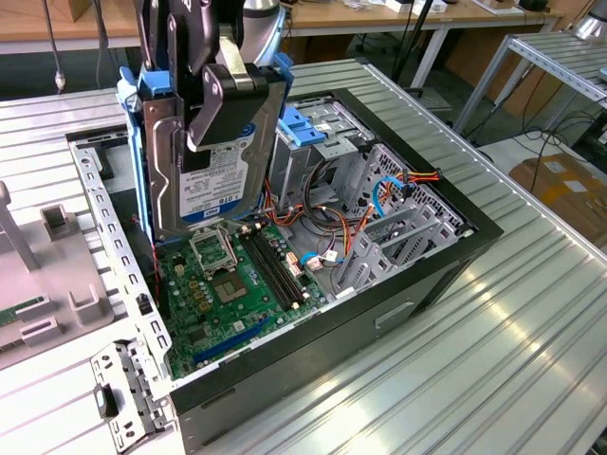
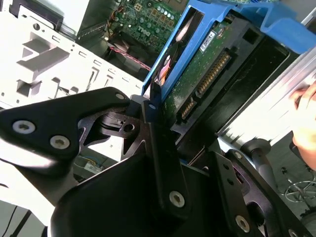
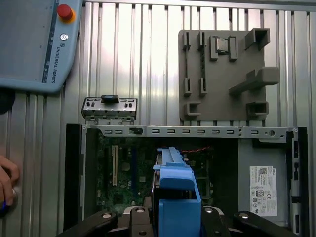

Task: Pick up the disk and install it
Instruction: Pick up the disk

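Claw [image 1: 220,109] pinching disk [image 1: 213,185], held upright over open computer case [image 1: 417,275].
Exterior view: label side shown, disk above main board [image 1: 228,284]. Second wrist view: bare circuit side w/ connector pins [image 2: 210,74] exposed; judged stiff, fairly heavy, shock-sensitive, so grip blue rails [image 2: 286,27], not board. First wrist view: disk end-on, plus grey parts tray [image 3: 222,94] and a hand [image 3: 6,182] near case.

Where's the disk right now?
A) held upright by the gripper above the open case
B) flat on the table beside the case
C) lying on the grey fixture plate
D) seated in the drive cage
A: in the exterior view the gripper is shut on the disk, which hangs upright over the motherboard, not in the drive cage.
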You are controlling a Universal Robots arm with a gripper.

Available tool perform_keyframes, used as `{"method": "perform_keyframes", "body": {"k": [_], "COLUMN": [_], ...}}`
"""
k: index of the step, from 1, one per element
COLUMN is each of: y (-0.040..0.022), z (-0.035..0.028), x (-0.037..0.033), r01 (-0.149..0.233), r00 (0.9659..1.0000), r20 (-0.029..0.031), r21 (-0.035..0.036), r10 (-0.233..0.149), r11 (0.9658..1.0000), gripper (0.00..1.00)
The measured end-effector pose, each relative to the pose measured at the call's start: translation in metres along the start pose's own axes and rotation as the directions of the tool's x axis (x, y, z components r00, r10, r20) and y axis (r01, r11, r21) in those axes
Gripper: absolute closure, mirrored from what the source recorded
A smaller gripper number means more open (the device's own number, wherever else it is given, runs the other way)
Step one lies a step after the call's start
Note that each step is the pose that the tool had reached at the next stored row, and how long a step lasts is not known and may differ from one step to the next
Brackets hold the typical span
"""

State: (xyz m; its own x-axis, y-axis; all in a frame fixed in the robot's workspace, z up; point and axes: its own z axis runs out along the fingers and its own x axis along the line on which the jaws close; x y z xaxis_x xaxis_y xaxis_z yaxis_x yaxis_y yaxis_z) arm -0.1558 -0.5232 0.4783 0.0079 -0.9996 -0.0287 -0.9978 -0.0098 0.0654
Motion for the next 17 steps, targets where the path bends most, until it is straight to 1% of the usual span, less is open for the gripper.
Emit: {"method": "perform_keyframes", "body": {"k": [8, 10, 17], "y": [-0.0039, -0.0051, -0.0124], "z": [-0.0002, -0.0004, -0.0008], "x": [0.0113, 0.0155, 0.0254], "r01": [0.0, 0.0, 0.0], "r00": [1.0, 1.0, 1.0], "r20": [0.0004, 0.0009, 0.005], "r21": [-0.0001, -0.0001, -0.0018], "r10": [0.0, 0.0, 0.0], "r11": [1.0, 1.0, 1.0], "gripper": [0.64, 0.64, 0.64]}}
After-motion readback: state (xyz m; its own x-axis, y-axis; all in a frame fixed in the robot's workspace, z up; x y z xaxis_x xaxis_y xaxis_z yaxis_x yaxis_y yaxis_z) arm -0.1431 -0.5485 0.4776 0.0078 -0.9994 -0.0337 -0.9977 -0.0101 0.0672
